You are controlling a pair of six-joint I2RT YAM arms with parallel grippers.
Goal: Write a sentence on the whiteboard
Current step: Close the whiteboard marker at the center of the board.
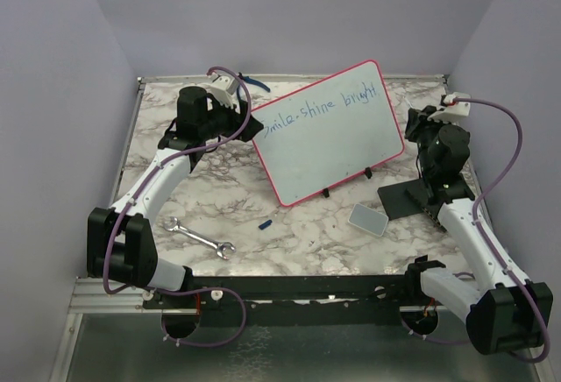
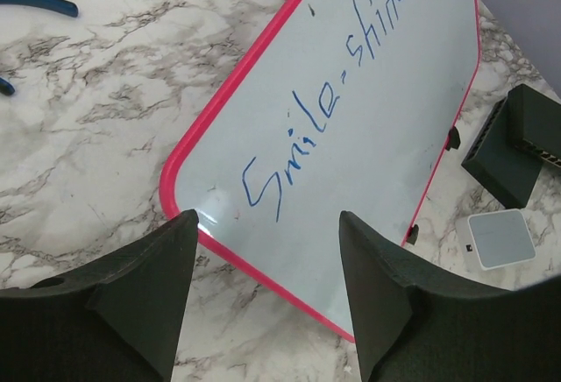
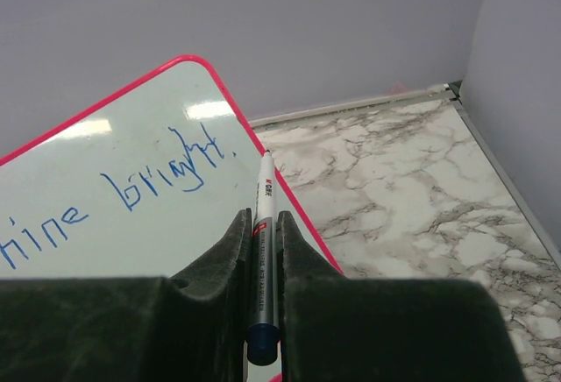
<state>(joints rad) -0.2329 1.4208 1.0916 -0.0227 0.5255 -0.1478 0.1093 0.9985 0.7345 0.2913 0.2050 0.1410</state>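
Three blue words make up the sentence [image 2: 329, 106], "Smile-shine bright", in one line across the whiteboard [image 2: 386, 163], which rests on the marble table [image 2: 96, 137]. The board's "Smile" corner sits just ahead of my left fingers [image 2: 149, 294], partly in the gap between them. They are spread wide with nothing held. "Bright" lies ahead and to the left of my right fingers [image 3: 223, 259], which are clamped on a white marker [image 3: 266, 180]. Its tip points forward by the board's pink edge, and I cannot tell whether it touches. Ahead and right of my left fingers, past the board, lie a black block [image 2: 513, 141] and a grey pad [image 2: 500, 239]. A blue handle [image 2: 39, 1] lies far ahead to their left.
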